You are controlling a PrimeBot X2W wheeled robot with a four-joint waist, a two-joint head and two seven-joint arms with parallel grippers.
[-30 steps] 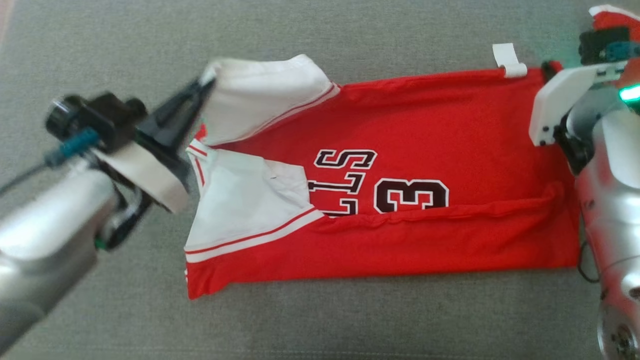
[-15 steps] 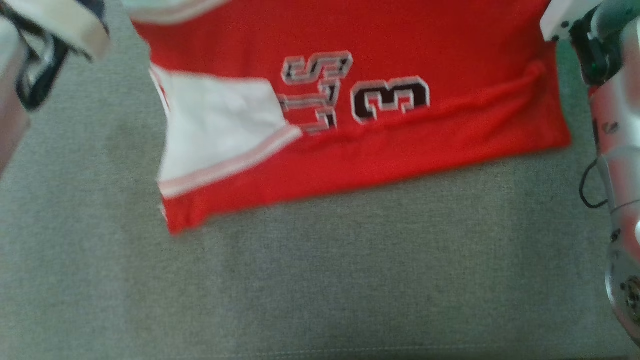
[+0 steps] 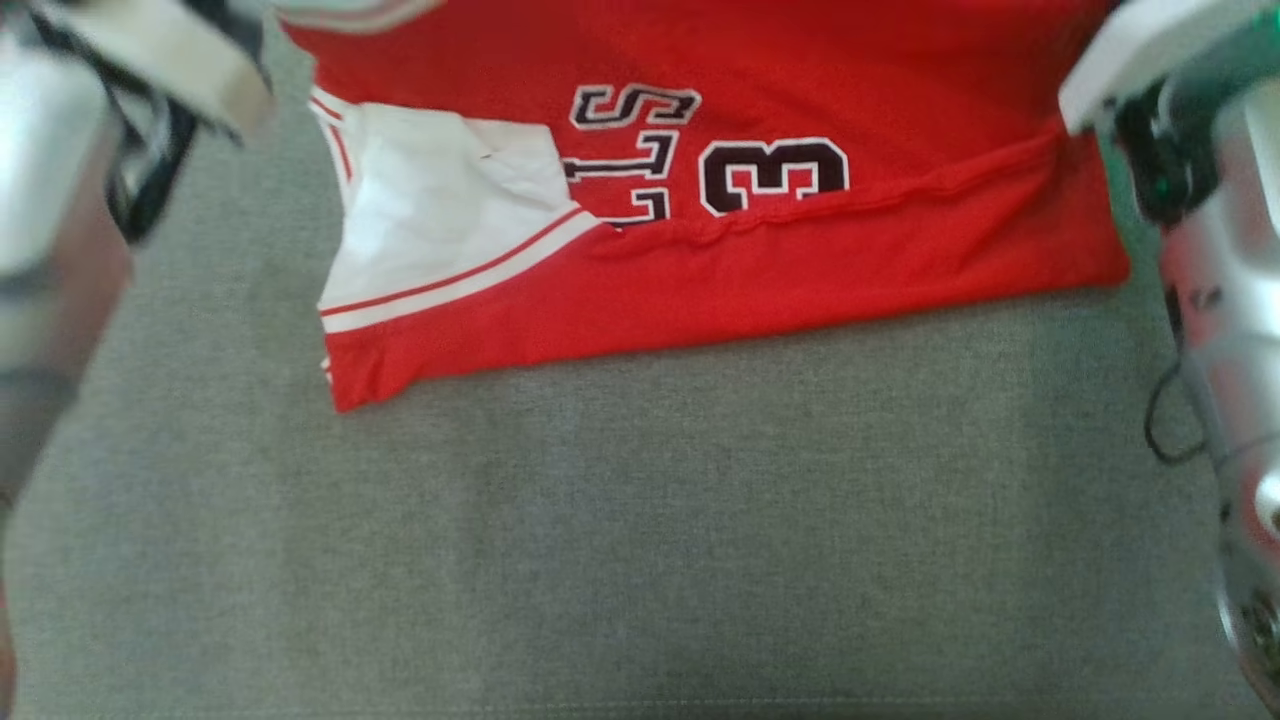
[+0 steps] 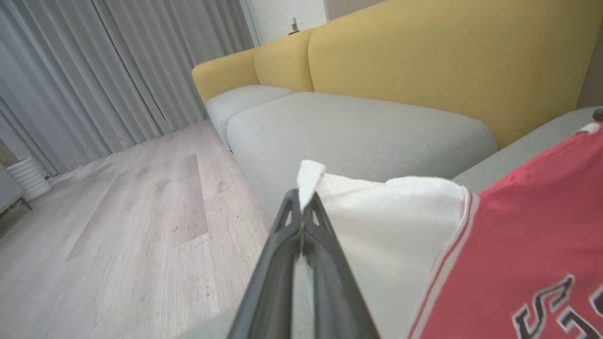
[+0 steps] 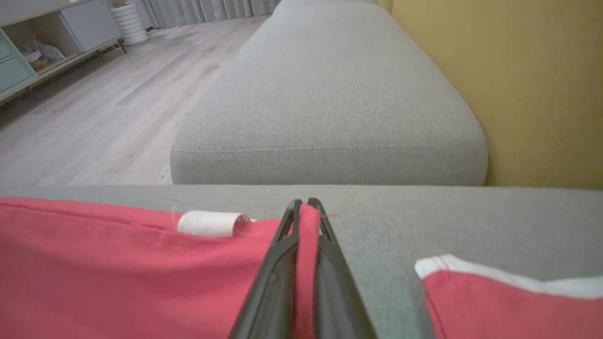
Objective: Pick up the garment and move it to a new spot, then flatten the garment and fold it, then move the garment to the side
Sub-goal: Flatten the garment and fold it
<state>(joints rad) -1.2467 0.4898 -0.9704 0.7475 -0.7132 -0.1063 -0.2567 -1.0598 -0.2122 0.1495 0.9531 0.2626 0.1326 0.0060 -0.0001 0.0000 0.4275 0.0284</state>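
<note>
The garment (image 3: 800,260) is a red jersey with white side panels and black lettering, lying partly folded across the grey cushion (image 3: 640,540) at the top of the head view. In the left wrist view my left gripper (image 4: 301,200) is shut on a white corner of the garment (image 4: 395,221). The right wrist view has my right gripper (image 5: 305,207) shut on the garment's red edge (image 5: 141,263), next to a rolled white label (image 5: 212,223). Both forearms reach in from the head view's left and right sides.
A yellow sofa back (image 4: 447,56) rises behind the grey seat cushions (image 5: 330,103). Wooden floor (image 4: 118,221), grey curtains (image 4: 94,70) and a low shelf unit (image 5: 33,52) lie beyond. A second red and white cloth piece (image 5: 509,301) lies right of my right gripper.
My grippers have moved the garment away, so it now sits at the top of the view. Both grippers keep their hold on its far edge.
</note>
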